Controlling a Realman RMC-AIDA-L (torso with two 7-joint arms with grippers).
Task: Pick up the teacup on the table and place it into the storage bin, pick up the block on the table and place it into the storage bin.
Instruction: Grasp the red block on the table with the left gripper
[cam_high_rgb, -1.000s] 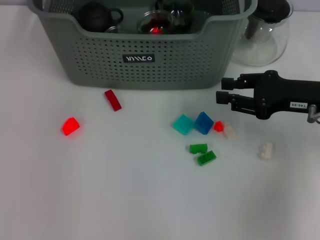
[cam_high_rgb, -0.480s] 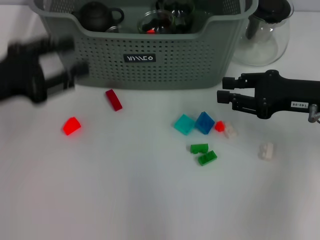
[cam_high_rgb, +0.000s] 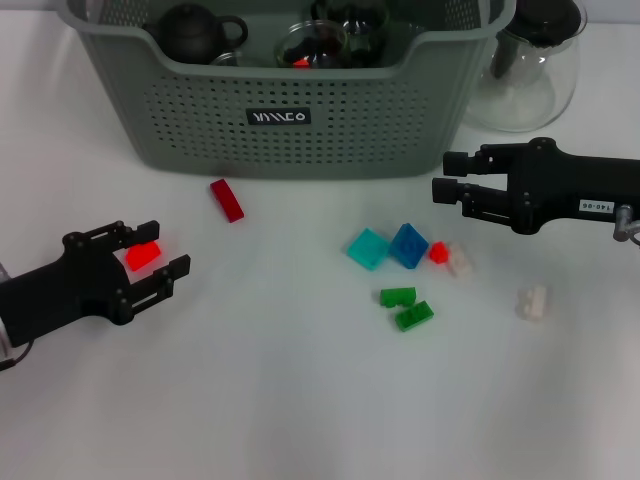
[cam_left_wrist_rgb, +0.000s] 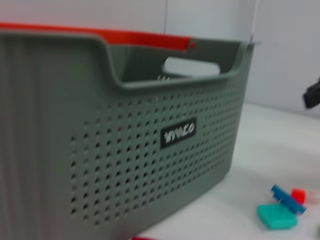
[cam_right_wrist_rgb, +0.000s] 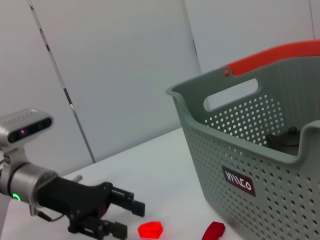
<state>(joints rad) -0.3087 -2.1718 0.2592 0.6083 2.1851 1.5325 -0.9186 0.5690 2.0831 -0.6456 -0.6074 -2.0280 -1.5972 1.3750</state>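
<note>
The left gripper (cam_high_rgb: 158, 255) sits low over the white bench (cam_high_rgb: 300, 400), its jaws partly open with the bright red block (cam_high_rgb: 142, 254) lying between them on the bench; whether the fingers touch the block cannot be told, and nothing is lifted; the right wrist view shows the same block (cam_right_wrist_rgb: 150, 229) just in front of those open jaws. The right gripper (cam_high_rgb: 447, 177) hovers at the right side, near the front corner of the storage bin (cam_high_rgb: 300, 130), its jaws slightly parted and holding nothing. The storage bin stands at the far edge of the bench, its black label facing forward; inside it are a dark teapot (cam_high_rgb: 195, 30) and a glass teacup (cam_high_rgb: 312, 42). A dark red block (cam_high_rgb: 226, 200) lies just in front of the bin; a teal block (cam_high_rgb: 367, 248), a blue block (cam_high_rgb: 408, 245), a small red block (cam_high_rgb: 438, 252), two green blocks (cam_high_rgb: 405, 305) and two white blocks (cam_high_rgb: 532, 301) are scattered below the right gripper; a glass pitcher (cam_high_rgb: 525, 70) stands beside the bin on the right.
</note>
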